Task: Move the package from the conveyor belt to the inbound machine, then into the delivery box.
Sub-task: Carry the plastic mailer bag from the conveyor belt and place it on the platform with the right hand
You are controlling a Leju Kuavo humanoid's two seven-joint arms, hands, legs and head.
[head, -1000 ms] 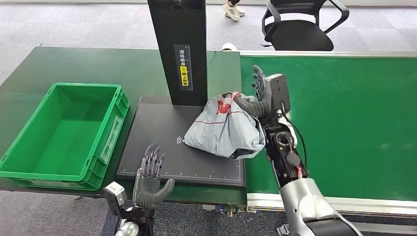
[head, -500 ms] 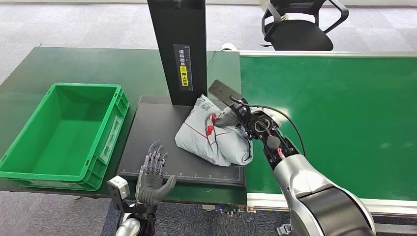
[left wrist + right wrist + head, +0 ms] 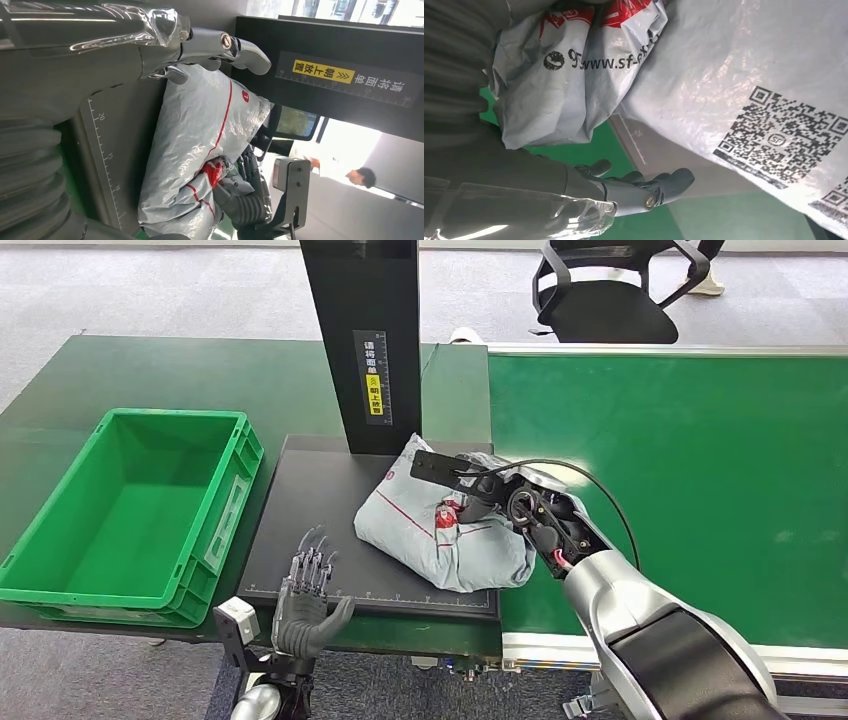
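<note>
Right hand [image 3: 470, 490] grips grey package [image 3: 440, 525], printed "www.sf-ex…", rest seemingly hidden; QR code [image 3: 786, 142] visible. Left hand [image 3: 305, 605] released, fingers spread.

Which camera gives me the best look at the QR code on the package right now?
The right wrist view: the QR code prints large and sharp on the grey package. The head view shows the partly covered package lying mostly on the black scanner plate, code unreadable. The left wrist view shows its red-striped side, no code.

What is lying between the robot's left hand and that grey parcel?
Nothing: in the head view only bare black scanner platform separates the left hand from the package.
</note>
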